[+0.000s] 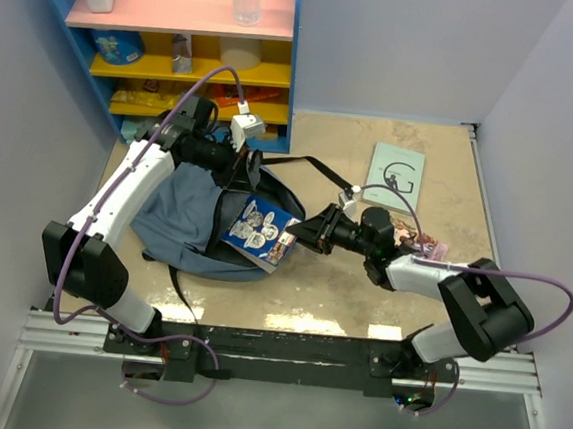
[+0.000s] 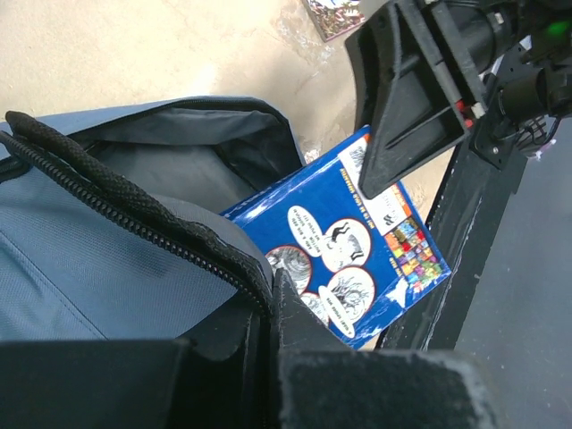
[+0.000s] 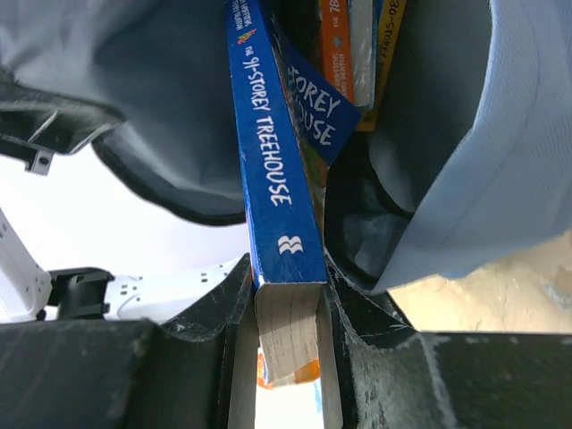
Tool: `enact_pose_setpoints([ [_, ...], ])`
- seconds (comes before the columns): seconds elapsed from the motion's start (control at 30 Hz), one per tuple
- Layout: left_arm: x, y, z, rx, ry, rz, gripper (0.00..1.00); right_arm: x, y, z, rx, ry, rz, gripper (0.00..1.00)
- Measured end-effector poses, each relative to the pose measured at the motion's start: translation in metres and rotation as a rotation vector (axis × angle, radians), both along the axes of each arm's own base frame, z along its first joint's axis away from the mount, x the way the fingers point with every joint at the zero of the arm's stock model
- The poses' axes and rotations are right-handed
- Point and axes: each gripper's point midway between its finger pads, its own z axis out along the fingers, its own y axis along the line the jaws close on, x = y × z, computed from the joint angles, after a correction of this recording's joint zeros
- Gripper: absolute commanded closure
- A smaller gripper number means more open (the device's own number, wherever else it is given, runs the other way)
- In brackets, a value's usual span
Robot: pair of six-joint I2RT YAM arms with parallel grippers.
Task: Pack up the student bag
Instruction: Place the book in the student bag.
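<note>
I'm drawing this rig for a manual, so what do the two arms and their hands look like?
The left arm and right arm match: glossy white link shells between chunky black joint housings, each trailed by a loose thin purple cable. The left hand and right hand are matte black with two flat, angular fingers. I see no markings.

Book [image 1: 261, 232] half inside the student bag [image 1: 181, 215] on the table [image 1: 320, 288], shelf unit [image 1: 179, 65] behind, another book [image 1: 395, 177] to the right.
</note>
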Motion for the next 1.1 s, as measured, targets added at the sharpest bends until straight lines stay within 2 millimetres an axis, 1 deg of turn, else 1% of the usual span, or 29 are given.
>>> enact_pose_setpoints([
  [0.1,-0.001,0.001,0.0,0.003,0.002,0.0,1.0,0.004,0.008,-0.003,0.013,0.017,0.026,1.0],
  [0.17,-0.002,0.001,-0.001,0.008,0.005,-0.003,1.0,0.008,0.015,0.003,0.03,0.012,0.053,1.0],
  [0.27,-0.003,0.002,-0.001,0.01,0.006,-0.005,1.0,0.01,0.019,0.01,0.046,0.001,0.067,1.0],
  [0.47,-0.003,0.001,-0.001,0.01,0.007,-0.005,1.0,0.011,0.024,0.025,0.096,-0.008,0.087,1.0],
  [0.67,-0.004,0.002,-0.001,0.012,0.01,-0.005,1.0,0.01,0.025,0.03,0.113,0.001,0.096,1.0],
  [0.8,-0.003,0.002,-0.001,0.012,0.01,-0.005,1.0,0.009,0.026,0.039,0.154,0.015,0.103,1.0],
  [0.97,-0.003,0.003,-0.002,0.018,0.005,-0.004,1.0,0.01,0.028,0.046,0.167,0.02,0.119,1.0],
  [1.1,-0.002,0.004,-0.002,0.022,0.0,-0.002,1.0,0.012,0.032,0.046,0.14,-0.003,0.128,1.0],
])
